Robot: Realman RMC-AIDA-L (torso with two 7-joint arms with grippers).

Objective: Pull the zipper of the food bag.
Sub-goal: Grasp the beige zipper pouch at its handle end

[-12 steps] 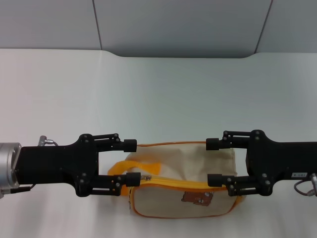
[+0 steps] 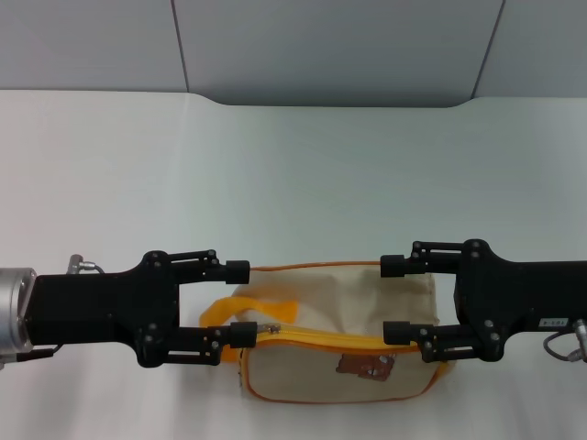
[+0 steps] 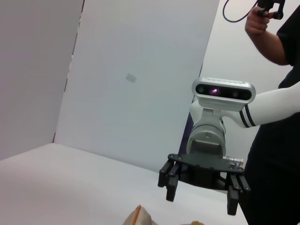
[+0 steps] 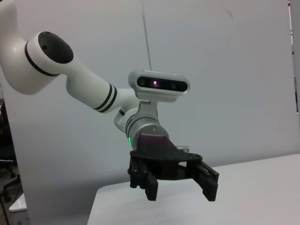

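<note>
A small beige food bag (image 2: pixel 341 335) sits near the front edge of a white table (image 2: pixel 293 174), bear print facing the robot. Its orange-yellow zipper (image 2: pixel 321 339) runs left to right along the top, with the small silver pull tab at the left end.

2 black grippers reach in from either side. The left gripper (image 2: pixel 240 302) has its fingers spread wide, the far one above the bag's far edge, the near one at the pull tab beside the orange handle (image 2: pixel 248 307). The right gripper (image 2: pixel 394 299) is also spread wide over the bag's right end, gripping nothing.

Compared with half a second ago, the left gripper has shifted very slightly toward the near side, so its near finger sits farther from the tab. The bag and the right gripper look unchanged. The zipper looks closed, so the pull appears not yet begun.

The head view alone shows the bag in full. The left wrist view instead shows the right gripper (image 3: pixel 203 191) head-on, plus a person (image 3: pixel 276 108) standing behind. The right wrist view shows the left gripper (image 4: pixel 177 185) head-on, fingers apart.
</note>
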